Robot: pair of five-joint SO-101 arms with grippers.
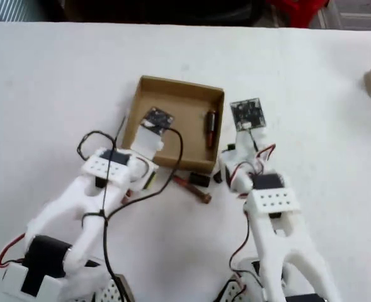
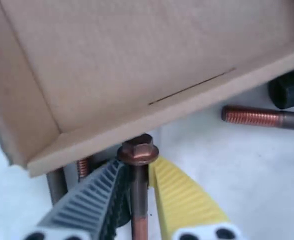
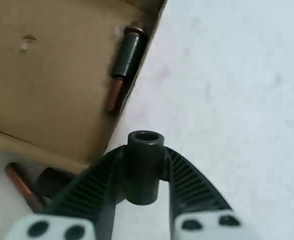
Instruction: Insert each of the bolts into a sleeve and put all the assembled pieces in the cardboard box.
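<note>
the left gripper is closed on a copper bolt, its gray and yellow fingers pinching the shank just under the hex head. the right gripper is clamped across the side of a black sleeve. the mating turns on how these two lie: the bolt sits at the near left corner of the cardboard box and the sleeve off its near right corner, apart, with a loose bolt and a spare sleeve on the table between them. the held bolt's long axis runs along the fingers, head poking past the tips toward the box wall (the threaded end is presumably back toward the wrist, so it may want a turn or regrip before it can enter). the sleeve's axis also runs roughly along its fingers, open bore facing out past the tips. one assembled piece lies in the box by the wall on the right arm's side, long axis along that wall
</note>
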